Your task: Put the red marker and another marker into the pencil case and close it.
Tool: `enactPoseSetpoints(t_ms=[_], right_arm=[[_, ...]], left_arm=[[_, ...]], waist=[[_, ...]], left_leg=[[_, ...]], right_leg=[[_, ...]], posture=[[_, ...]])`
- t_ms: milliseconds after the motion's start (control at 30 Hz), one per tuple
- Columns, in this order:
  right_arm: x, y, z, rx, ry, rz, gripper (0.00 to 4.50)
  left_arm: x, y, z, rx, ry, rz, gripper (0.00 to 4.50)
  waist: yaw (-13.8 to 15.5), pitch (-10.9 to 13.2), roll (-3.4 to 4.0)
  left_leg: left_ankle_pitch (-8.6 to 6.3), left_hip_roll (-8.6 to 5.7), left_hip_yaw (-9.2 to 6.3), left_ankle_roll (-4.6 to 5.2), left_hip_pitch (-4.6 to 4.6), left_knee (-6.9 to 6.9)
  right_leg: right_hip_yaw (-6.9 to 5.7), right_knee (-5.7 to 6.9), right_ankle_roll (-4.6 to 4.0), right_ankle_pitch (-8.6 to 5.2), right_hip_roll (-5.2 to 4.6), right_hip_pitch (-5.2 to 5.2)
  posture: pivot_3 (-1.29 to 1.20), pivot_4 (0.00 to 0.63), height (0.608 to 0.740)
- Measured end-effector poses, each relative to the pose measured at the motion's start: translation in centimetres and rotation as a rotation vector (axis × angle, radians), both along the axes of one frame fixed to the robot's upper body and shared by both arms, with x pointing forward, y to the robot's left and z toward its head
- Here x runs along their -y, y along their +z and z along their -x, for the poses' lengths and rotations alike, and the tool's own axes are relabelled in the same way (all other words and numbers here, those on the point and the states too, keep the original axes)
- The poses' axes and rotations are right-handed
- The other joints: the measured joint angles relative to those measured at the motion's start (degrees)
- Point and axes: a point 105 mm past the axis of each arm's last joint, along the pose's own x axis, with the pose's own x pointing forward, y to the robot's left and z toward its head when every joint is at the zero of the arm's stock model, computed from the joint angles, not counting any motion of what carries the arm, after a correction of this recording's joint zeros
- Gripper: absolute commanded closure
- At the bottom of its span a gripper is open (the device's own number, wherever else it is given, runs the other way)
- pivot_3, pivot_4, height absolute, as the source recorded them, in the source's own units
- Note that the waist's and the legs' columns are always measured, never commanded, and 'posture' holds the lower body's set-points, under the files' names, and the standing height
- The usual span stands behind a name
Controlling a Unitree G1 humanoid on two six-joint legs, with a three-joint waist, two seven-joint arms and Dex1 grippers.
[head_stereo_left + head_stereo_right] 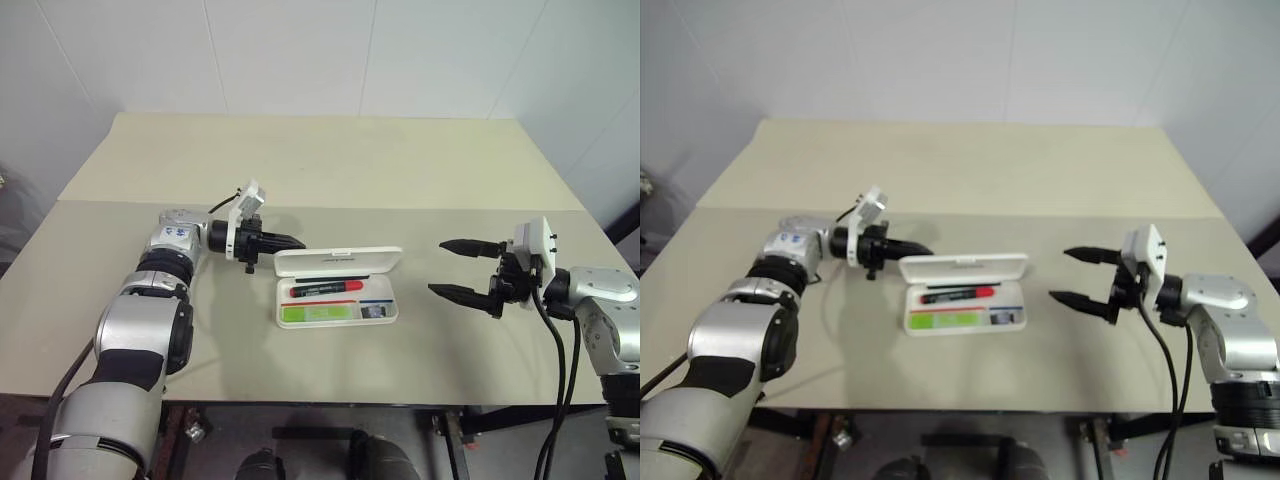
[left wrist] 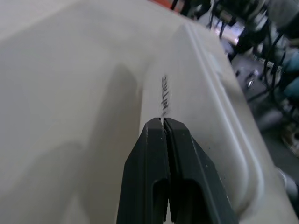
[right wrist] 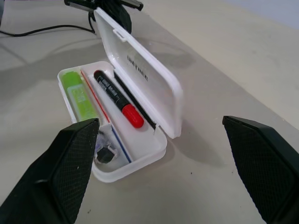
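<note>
The white pencil case [image 1: 337, 287] lies open in the middle of the desk [image 1: 330, 180], its lid [image 3: 140, 70] raised. Inside, the red marker [image 3: 117, 98] lies next to the lime-green marker [image 3: 80, 97]. The left claw [image 1: 292, 242], fingers pressed together, sits at the back of the lid, seemingly touching it. The right claw [image 1: 452, 267] hangs spread wide and empty, well apart to the case's right.
</note>
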Motion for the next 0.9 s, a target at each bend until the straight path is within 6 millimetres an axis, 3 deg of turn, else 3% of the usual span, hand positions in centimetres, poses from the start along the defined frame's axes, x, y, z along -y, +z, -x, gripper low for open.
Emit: enactPoseSetpoints(t_ms=[367,567,900], right_arm=[[1.9,2.4,-0.5,-0.026,0.048,-0.039,0.0],[1.7,4.9,-0.6,0.003,0.071,-0.107,0.0],[0.6,4.5,-0.8,0.021,0.062,-0.127,0.0]], left_arm=[[-0.1,-1.4,0.6,0.065,-0.081,-0.228,4.45],[0.6,-2.7,1.4,0.157,-0.188,-0.344,4.45],[1.5,-2.7,1.5,0.303,-0.31,-0.488,4.45]], waist=[[0.06,0.0,0.0],[0.1,0.0,0.0],[0.19,-0.01,0.01]], left_leg=[[-0.02,0.0,0.0,0.03,-0.01,0.02],[-0.01,0.0,0.0,0.02,-0.02,0.05],[-0.04,-0.01,0.01,0.08,0.01,0.1]], right_leg=[[0.0,0.0,0.0,0.0,-0.02,-0.02],[0.01,0.05,-0.01,0.0,-0.03,-0.04],[0.02,0.08,-0.01,0.0,-0.06,-0.02]], posture=[[0.0,0.15,0.74],[0.0,0.15,0.74],[0.0,0.15,0.74]])
